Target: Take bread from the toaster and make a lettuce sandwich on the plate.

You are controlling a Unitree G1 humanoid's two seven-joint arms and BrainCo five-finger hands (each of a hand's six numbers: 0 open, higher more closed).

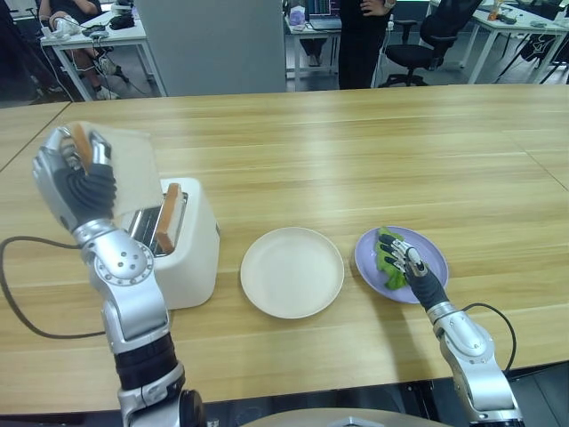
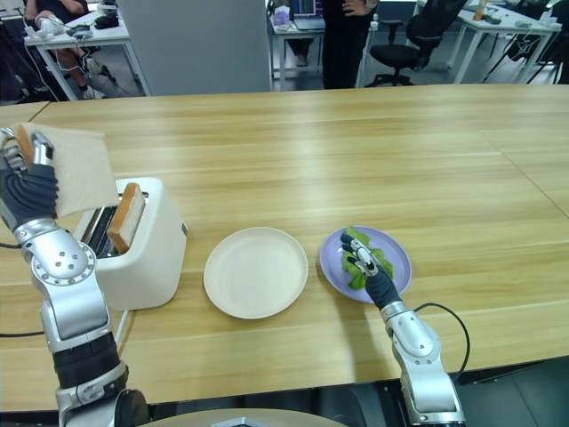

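My left hand (image 1: pixel 76 182) is raised above the white toaster (image 1: pixel 188 258), shut on a slice of bread (image 1: pixel 124 169) held upright. A second slice (image 1: pixel 167 216) stands in the toaster's slot. The empty cream plate (image 1: pixel 292 271) lies in the middle, right of the toaster. On the purple plate (image 1: pixel 431 258) lies green lettuce (image 1: pixel 388 253). My right hand (image 1: pixel 411 265) hovers over the lettuce, fingers spread open above the leaves.
A black cable (image 1: pixel 27 325) loops on the table left of the toaster. Another cable (image 1: pixel 498 316) runs beside my right forearm. Broad wooden tabletop stretches behind the plates. Office desks and chairs stand beyond the far edge.
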